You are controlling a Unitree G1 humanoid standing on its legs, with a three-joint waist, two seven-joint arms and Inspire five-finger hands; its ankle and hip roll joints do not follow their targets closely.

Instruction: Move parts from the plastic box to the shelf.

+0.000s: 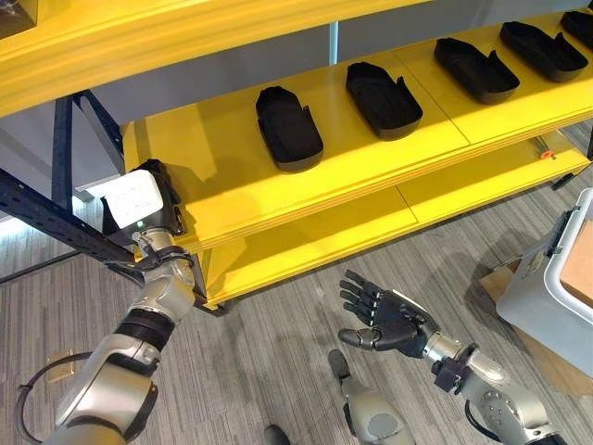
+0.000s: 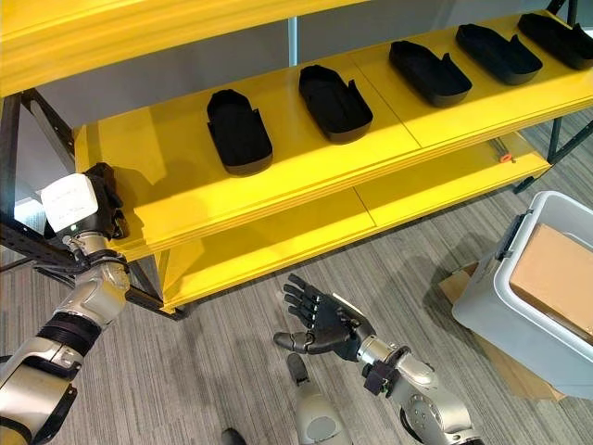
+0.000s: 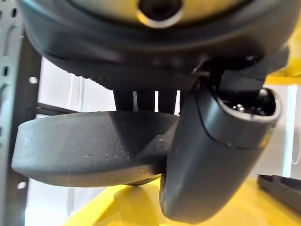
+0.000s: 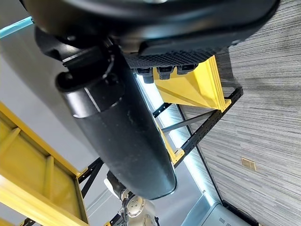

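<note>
The yellow shelf (image 1: 389,158) carries a row of several black moulded parts, the nearest of them (image 1: 289,128) towards its left. At the shelf's left end my left hand (image 1: 139,199) reaches over the edge. In the left wrist view its thumb (image 3: 211,160) and fingers are curled on another black part (image 3: 89,148) just above the yellow board. My right hand (image 1: 384,320) hovers open and palm sideways over the floor, holding nothing. The grey plastic box (image 2: 519,297) stands on the floor at the right, with a brown carton (image 2: 556,278) inside it.
A lower yellow shelf board (image 1: 324,246) runs beneath the top one. A dark steel frame bar (image 1: 56,222) crosses beside my left arm. Flat cardboard (image 1: 547,362) lies under the box. Grey carpet (image 1: 278,352) spreads between shelf and box.
</note>
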